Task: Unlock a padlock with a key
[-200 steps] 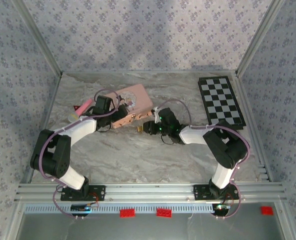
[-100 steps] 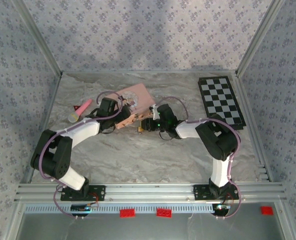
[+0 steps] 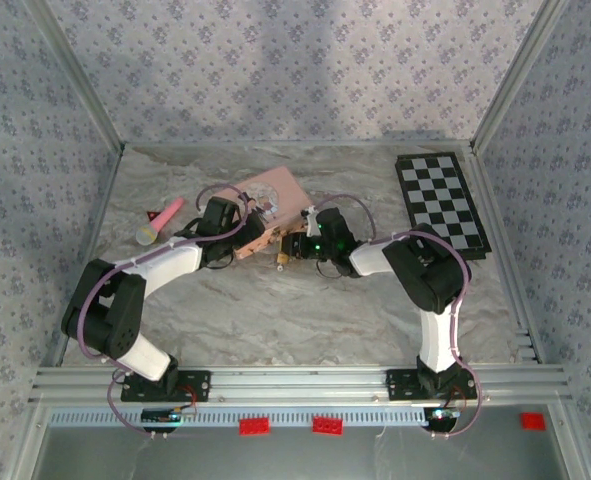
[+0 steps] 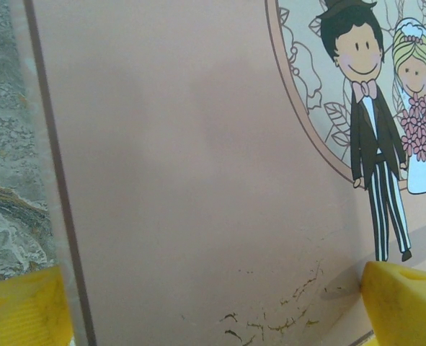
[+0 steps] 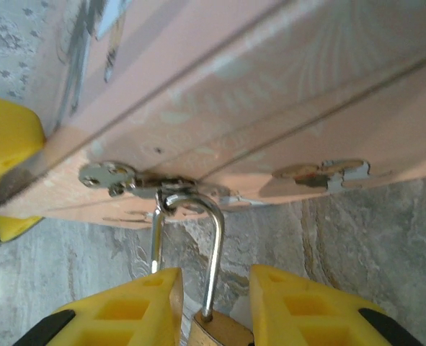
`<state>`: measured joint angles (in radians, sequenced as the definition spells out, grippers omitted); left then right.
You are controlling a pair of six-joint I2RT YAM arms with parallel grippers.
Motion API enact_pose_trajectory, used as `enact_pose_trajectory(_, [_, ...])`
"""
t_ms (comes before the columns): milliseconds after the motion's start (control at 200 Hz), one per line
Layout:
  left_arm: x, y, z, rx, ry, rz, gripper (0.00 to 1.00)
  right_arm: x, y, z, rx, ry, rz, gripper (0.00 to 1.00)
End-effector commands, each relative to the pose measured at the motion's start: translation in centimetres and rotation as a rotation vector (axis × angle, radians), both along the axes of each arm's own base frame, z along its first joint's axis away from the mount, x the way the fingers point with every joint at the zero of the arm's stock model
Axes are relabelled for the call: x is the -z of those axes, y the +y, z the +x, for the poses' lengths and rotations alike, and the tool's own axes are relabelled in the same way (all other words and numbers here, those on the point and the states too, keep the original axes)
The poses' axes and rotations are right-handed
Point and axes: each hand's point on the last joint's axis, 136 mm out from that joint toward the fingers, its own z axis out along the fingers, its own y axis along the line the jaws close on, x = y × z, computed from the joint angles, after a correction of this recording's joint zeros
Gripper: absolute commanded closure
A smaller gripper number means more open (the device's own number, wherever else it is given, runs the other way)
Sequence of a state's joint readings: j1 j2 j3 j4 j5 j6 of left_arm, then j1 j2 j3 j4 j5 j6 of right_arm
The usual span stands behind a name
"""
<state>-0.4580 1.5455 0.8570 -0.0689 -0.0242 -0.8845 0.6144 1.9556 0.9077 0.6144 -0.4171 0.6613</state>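
black-and-white arms (image 3: 165,262), yellow jaws

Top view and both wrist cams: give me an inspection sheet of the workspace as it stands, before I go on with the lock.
Surface: marbled table, nothing amiss seen.
Job's things: padlock hangs by its shackle through the hasp on the pink box.
Clutter: pink toy microphone left of the box; chessboard far right; red bricks on the near rail.
Grippers: left gripper open, fingers spread over the box lid; right gripper partly open, closing on the padlock body.
Cables: purple cables follow both arms, no snag seen.
Surroundings: patterned walls, metal frame.
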Motion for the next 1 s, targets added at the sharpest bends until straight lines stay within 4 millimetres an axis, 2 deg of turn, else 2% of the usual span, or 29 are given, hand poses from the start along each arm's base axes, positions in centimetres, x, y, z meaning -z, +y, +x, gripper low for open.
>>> enact_pose_trajectory(0, [1.6,-0.8,-2.2,0.042,0.077,0.0,0.03,-0.2,0.6,0.4,-0.007,0.007,0.062,0.7])
enact_pose_trajectory(455, [1.8,-1.0,-2.4,0.038,0.079,-0.008,0.03,1.3,1.5,0.3,-0.011,0.046,0.085,0.73])
enact_pose_trajectory(650, [1.9,-1.0,-2.5,0.037,0.079,-0.008,0.03,1.0,2.1,0.5,-0.008,0.044,0.117,0.76])
enact_pose_trajectory(835, [1.9,-0.8,-2.6,0.028,0.079,-0.007,0.03,1.0,2.3,0.7,0.009,0.055,0.144,0.86])
enact_pose_trajectory(994, [2.0,-0.5,-2.7,0.008,0.083,-0.002,0.03,0.3,1.7,1.2,0.074,0.061,0.199,0.94])
